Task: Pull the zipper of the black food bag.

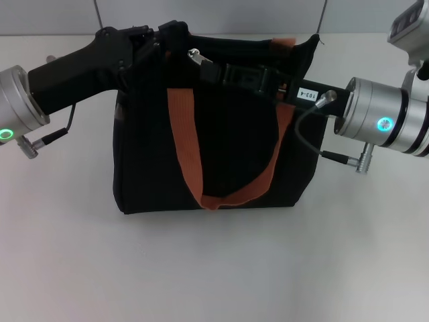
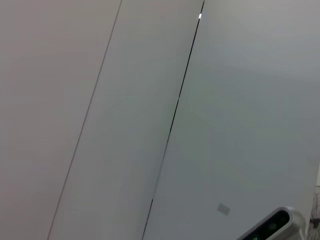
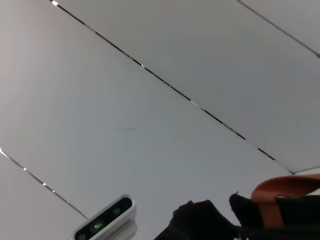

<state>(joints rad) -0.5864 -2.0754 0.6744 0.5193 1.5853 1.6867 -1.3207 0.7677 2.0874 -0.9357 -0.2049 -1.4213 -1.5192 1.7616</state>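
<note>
The black food bag (image 1: pixel 228 147) stands upright in the middle of the white table, with an orange-brown strap handle (image 1: pixel 184 134) hanging down its front. The zipper (image 1: pixel 196 55) shows as a small silver tab on the bag's top edge, left of centre. My right gripper (image 1: pixel 209 67) reaches in from the right along the top edge and is shut on that tab. My left gripper (image 1: pixel 173 35) comes in from the left and is closed on the bag's top left corner. In the right wrist view a strap handle (image 3: pixel 285 187) and a black bag edge (image 3: pixel 247 210) show.
The white table (image 1: pixel 214 268) spreads in front of the bag, and a panelled wall stands behind it. A cable (image 1: pixel 305 131) loops from the right wrist near the bag's right side. A white camera housing (image 3: pixel 106 220) shows low in the right wrist view.
</note>
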